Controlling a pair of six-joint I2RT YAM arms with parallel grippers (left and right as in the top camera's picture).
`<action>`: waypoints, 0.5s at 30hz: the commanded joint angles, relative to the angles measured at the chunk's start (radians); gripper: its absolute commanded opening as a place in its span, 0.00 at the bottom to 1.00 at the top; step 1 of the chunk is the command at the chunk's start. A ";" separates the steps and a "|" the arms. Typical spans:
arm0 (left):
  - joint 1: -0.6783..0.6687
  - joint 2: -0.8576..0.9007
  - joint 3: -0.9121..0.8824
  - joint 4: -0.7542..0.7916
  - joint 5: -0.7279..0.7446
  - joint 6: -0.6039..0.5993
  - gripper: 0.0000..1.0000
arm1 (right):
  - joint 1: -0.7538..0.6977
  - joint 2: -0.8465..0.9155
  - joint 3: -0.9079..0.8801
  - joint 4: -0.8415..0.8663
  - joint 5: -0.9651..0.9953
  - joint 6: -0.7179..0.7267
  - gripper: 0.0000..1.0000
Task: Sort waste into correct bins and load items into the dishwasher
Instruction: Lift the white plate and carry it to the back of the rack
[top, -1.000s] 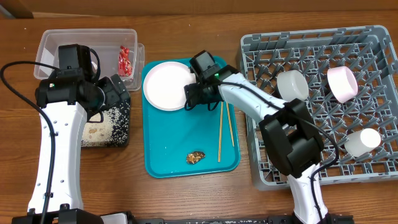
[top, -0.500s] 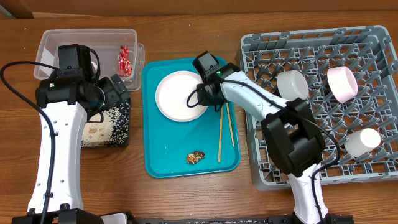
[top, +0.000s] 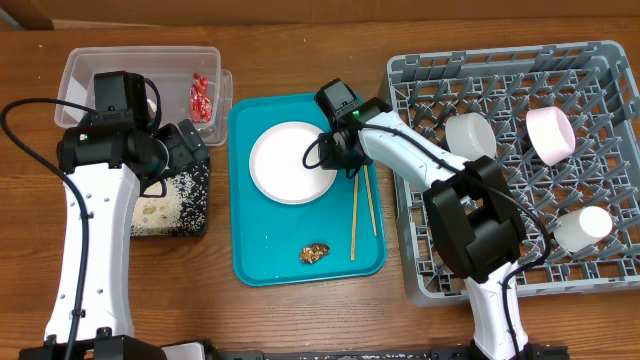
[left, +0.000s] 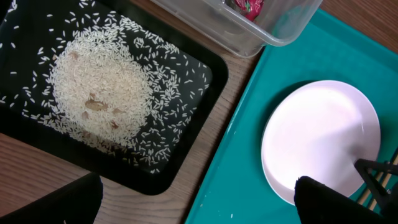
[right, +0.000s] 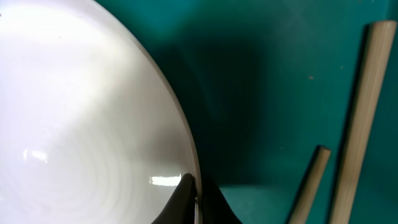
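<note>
The round white plate (top: 288, 163) lies on the teal tray (top: 258, 255). My right gripper (top: 336, 156) is shut on the plate's right rim; in the right wrist view the two dark jaws (right: 196, 200) pinch the thin edge of the plate (right: 81, 124), with a dark shadow beside it. Two wooden chopsticks (top: 360, 205) lie just right of the plate, seen close as chopsticks (right: 357, 124). My left gripper (left: 196, 208) hangs open above the seam between the black tray (left: 208, 78) and the teal tray, holding nothing. Loose rice (left: 99, 93) covers the black tray.
A brown food scrap (top: 317, 251) sits at the teal tray's front. The clear tub (top: 90, 62) at back left holds a red wrapper (top: 201, 96). The grey dish rack (top: 410, 250) on the right holds a white cup (top: 470, 135), a pink cup (top: 552, 133) and another white cup (top: 583, 228).
The right gripper closed on the plate's rim after the plate had slid from the tray's back left corner toward its middle. The left arm has stayed still.
</note>
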 joint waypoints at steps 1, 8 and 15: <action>0.002 -0.018 0.020 0.001 -0.013 -0.010 1.00 | 0.000 0.024 -0.011 -0.020 -0.008 -0.011 0.04; 0.002 -0.018 0.020 0.001 -0.013 -0.010 1.00 | -0.024 -0.041 0.059 -0.127 0.037 -0.014 0.04; 0.002 -0.018 0.020 0.001 -0.013 -0.010 1.00 | -0.102 -0.174 0.222 -0.270 0.169 -0.023 0.04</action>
